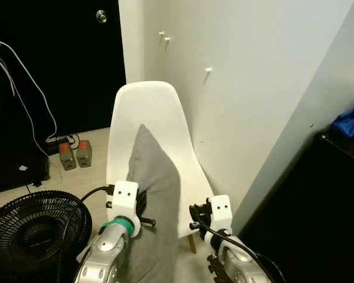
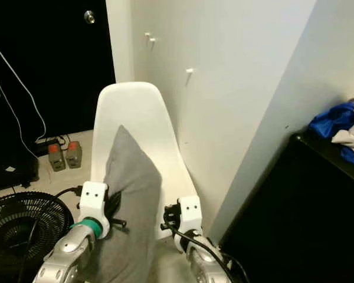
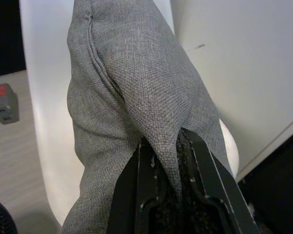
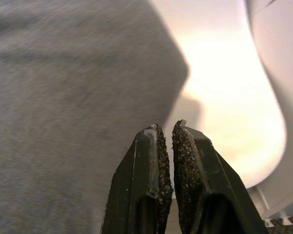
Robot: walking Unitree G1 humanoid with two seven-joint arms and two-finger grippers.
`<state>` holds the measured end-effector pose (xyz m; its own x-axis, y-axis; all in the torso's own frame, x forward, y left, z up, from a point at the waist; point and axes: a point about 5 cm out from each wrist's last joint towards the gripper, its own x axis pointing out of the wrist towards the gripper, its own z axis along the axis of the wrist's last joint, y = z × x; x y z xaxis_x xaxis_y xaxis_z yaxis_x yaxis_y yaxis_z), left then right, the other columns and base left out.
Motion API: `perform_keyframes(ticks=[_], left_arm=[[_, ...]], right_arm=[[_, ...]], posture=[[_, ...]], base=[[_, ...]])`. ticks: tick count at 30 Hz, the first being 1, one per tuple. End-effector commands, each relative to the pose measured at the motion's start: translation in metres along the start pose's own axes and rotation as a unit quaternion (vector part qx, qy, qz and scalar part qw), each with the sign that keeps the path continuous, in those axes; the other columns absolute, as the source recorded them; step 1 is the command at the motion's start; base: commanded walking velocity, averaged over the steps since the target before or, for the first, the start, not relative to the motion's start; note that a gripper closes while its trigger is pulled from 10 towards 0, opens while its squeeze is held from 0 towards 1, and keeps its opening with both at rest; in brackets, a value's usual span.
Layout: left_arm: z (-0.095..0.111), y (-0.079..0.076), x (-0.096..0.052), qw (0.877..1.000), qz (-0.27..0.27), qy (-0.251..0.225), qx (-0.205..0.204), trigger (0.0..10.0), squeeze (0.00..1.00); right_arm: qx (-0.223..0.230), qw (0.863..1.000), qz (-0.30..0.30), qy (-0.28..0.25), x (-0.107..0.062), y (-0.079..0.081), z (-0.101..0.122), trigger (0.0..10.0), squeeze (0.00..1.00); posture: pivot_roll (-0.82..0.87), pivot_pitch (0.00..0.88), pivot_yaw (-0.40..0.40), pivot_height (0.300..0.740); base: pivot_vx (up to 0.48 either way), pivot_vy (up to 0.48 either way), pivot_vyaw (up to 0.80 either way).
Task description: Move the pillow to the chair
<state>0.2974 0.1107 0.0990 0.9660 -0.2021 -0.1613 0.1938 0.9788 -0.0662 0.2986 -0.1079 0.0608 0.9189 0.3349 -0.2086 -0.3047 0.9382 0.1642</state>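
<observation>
White walls back a white moulded plastic chair [image 1: 156, 135]; the grey woven pillow [image 1: 154, 194] stands upright over its seat, pinched by the left tool [image 3: 168, 161]. Beside it the right tool [image 4: 166, 146] is nearly closed, empty.

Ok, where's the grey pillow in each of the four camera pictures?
Left eye view: pillow low centre, upright before the white chair.
Right eye view: pillow left of centre, against the same chair.
Left wrist view: pillow in the middle, a fold pinched in the left gripper.
Right wrist view: pillow across the left side, close beside the right gripper.
Shared landmark: the white chair.
</observation>
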Motion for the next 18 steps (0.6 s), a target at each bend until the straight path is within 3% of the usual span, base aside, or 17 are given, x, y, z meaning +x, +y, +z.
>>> perform_keyframes(ticks=[1,18], left_arm=[[0.0164,-0.0051,0.0032,0.999,-0.007,-0.047,-0.001,10.0,0.0],[0.0234,-0.0047,0.0065,0.998,-0.014,-0.067,-0.004,10.0,0.0]], right_arm=[[0.005,1.0,-0.02,0.003,-0.0035,-0.0056,-0.0056,10.0,0.0],[0.015,1.0,-0.024,-0.011,0.0,-0.0055,-0.0004,10.0,0.0]], posture=[[-0.05,0.006,0.022,0.74],[-0.05,0.0,0.019,0.74]], base=[[0.0,0.0,0.0],[0.0,0.0,0.0]])
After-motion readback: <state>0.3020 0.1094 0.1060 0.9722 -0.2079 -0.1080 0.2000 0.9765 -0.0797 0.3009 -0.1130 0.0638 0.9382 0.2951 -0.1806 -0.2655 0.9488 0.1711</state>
